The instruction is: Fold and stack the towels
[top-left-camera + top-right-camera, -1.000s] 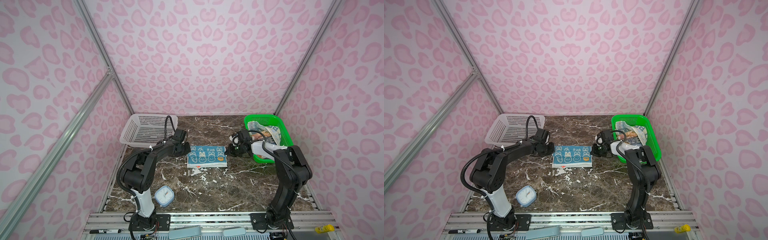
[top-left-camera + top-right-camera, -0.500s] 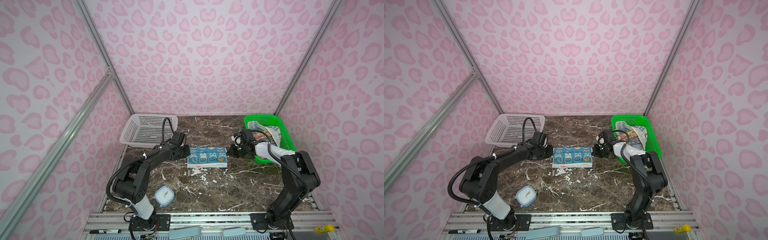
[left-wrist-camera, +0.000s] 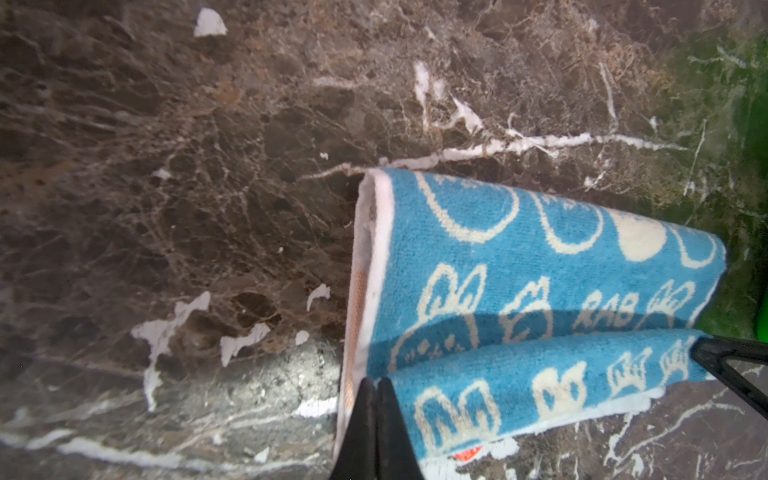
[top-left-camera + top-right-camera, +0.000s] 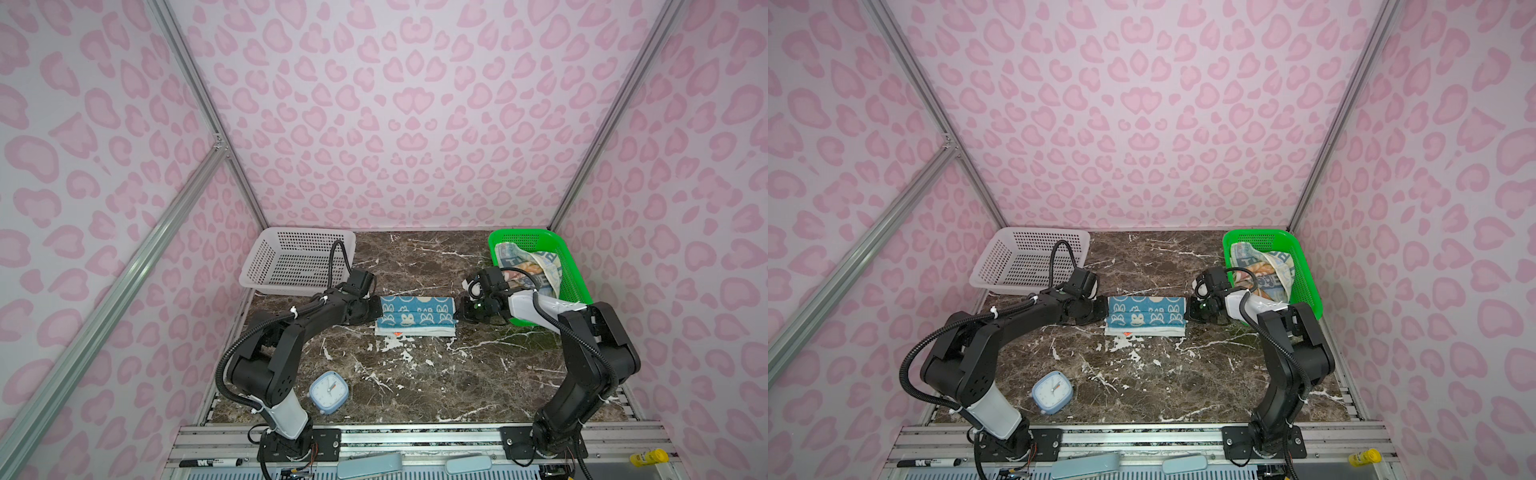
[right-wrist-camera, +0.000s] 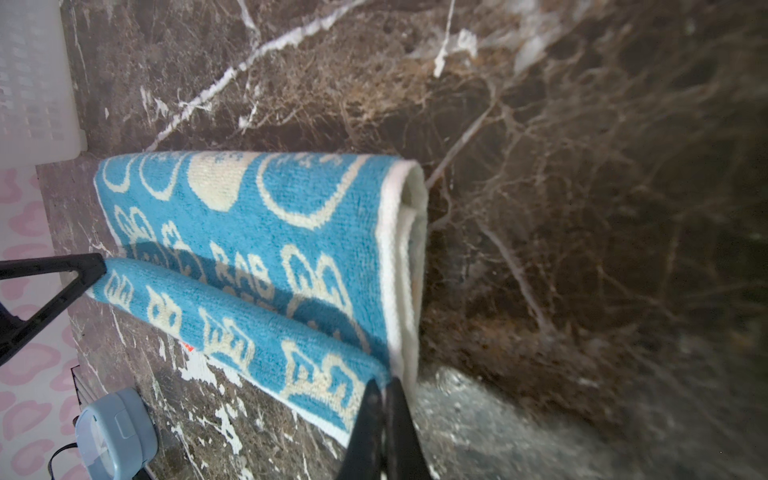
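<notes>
1. The left end effector (image 3: 376, 384) is pinched tight on one end of the blue towel's (image 4: 413, 313) lifted edge.
2. The right end effector (image 5: 385, 386) is pinched tight on the other end of that same edge. The flap hangs between the two, a little up off the layer below.
3. The blue towel is in the middle of a top view, on the dark marble surface (image 4: 415, 374). Its far side is a soft round fold.
4. At the upper right of that view, a green basket (image 4: 524, 240) holds more towels (image 4: 532, 266), all crumpled. A white basket (image 4: 266, 266) sits at the upper left. A little blue clock (image 4: 328, 390) sits at the lower left.
5. I think this is the folding step for the first towel. Nothing is stacked yet.
6. Next, I think both sides must move the edge together, at the same height. They should lay it flat and lined up, and then let go. If one side goes faster, the towel may twist.
</notes>
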Action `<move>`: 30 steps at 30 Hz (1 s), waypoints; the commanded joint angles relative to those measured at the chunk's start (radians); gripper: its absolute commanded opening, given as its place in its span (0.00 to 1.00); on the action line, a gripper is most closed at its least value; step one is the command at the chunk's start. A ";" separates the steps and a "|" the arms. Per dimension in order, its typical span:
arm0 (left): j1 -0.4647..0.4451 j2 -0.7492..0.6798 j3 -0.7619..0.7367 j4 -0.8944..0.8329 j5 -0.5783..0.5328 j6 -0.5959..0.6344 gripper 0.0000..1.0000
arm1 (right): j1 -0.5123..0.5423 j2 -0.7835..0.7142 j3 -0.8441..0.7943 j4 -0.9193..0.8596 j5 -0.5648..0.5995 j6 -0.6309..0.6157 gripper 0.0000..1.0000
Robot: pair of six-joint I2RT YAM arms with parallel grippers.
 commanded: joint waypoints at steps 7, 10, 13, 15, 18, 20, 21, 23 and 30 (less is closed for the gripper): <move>0.002 -0.001 0.007 -0.014 -0.050 0.003 0.04 | 0.012 -0.042 -0.009 -0.029 0.045 -0.019 0.00; 0.001 0.011 0.003 -0.010 -0.046 0.003 0.04 | 0.016 -0.029 -0.021 -0.022 0.044 -0.021 0.00; 0.000 0.025 -0.009 0.002 -0.042 -0.001 0.04 | 0.023 -0.014 -0.036 0.000 0.043 -0.015 0.00; -0.002 0.030 -0.016 0.007 -0.041 -0.002 0.04 | 0.029 -0.003 -0.041 0.009 0.045 -0.011 0.00; -0.005 0.030 -0.017 0.009 -0.033 -0.002 0.05 | 0.036 0.010 -0.043 0.015 0.048 -0.008 0.01; -0.007 0.025 -0.014 0.010 -0.028 0.004 0.14 | 0.040 0.008 -0.045 0.018 0.045 -0.007 0.07; -0.009 0.020 -0.011 0.009 -0.025 0.008 0.22 | 0.040 0.003 -0.044 0.018 0.045 -0.007 0.11; -0.011 0.003 -0.007 0.009 -0.016 0.014 0.33 | 0.043 -0.016 -0.040 0.010 0.044 -0.008 0.21; -0.023 -0.123 0.040 0.007 0.005 0.053 0.58 | 0.050 -0.148 -0.007 -0.041 0.053 -0.008 0.63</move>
